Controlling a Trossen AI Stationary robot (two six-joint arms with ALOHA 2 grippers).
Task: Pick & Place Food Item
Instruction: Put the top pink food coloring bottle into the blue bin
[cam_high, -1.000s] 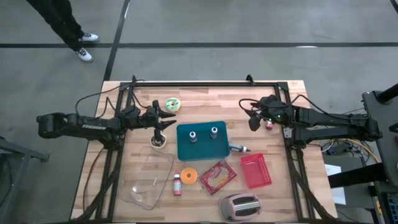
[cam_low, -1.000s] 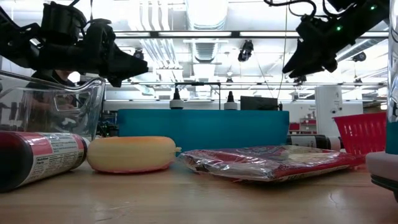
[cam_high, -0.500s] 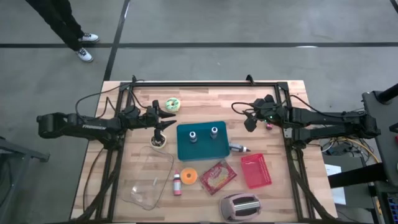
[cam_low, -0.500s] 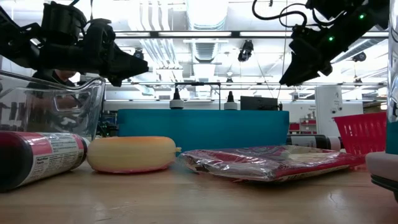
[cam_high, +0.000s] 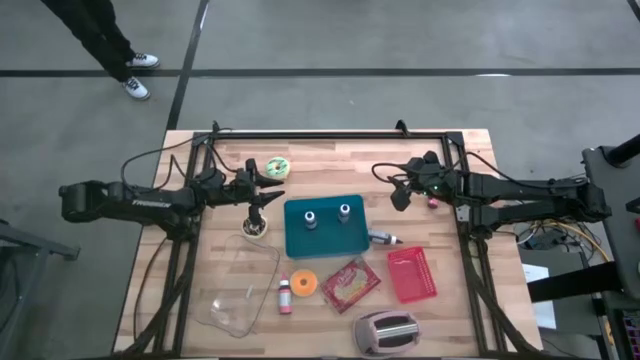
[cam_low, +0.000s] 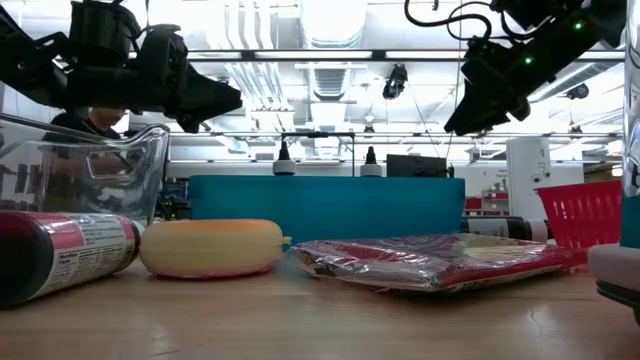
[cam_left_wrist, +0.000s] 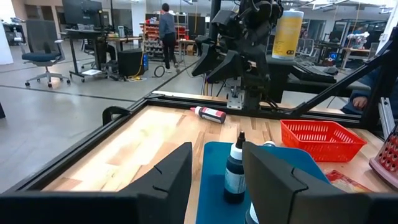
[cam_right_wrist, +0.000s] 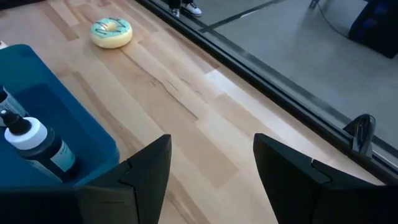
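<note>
**Ana:** Around the teal tray (cam_high: 324, 227) everything sits loose on the table (cam_high: 450, 300). Clear tub (cam_high: 240, 285) and red basket (cam_high: 411, 275) flank its near side, toaster (cam_high: 385, 333) nearer still, snack packet (cam_high: 349, 283) and orange donut (cam_high: 303, 282) between them.

**Ben:** And the food to move?

**Ana:** Likely the green donut (cam_high: 277, 167), beyond the tray's far-left corner, untouched.

**Ben:** Grippers?

**Ana:** Left gripper (cam_high: 262, 192) hovers left of the tray, fingers parted, grasping nothing. Right gripper (cam_high: 402, 193) hangs off the far-right corner, spread wide, empty.

**Ben:** So it's the approach step.

**Ana:** I'd say so. Next calls for lowering one gripper over the donut and straddling it.
</note>
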